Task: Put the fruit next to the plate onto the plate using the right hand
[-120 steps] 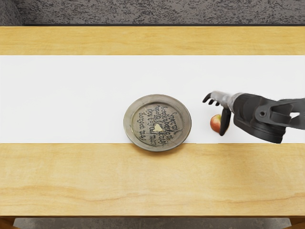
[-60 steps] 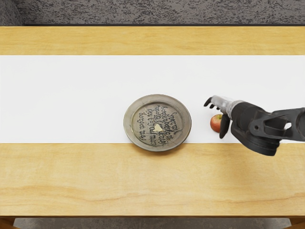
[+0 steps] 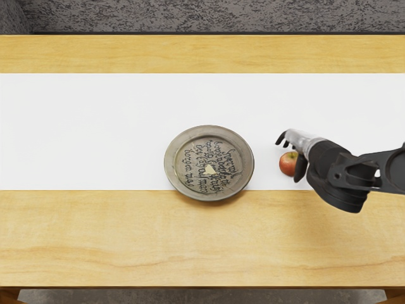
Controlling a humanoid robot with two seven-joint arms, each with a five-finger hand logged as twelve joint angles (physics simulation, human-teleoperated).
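Observation:
A small red and yellow apple (image 3: 288,163) lies on the white runner just right of the grey metal plate (image 3: 174,166), which has dark script across its face. My right hand (image 3: 291,152) comes in from the right edge and cups the apple from its right side. The fingers (image 3: 284,137) spread out above it and the thumb (image 3: 300,169) hangs down beside it. The hand is open and the apple still rests on the cloth. No left arm shows.
The white runner (image 3: 95,126) crosses a light wooden table (image 3: 190,240). A dark speckled wall runs along the far edge.
My right hand has dropped lower and drawn in a little to the right around the apple. The apple and plate have not moved.

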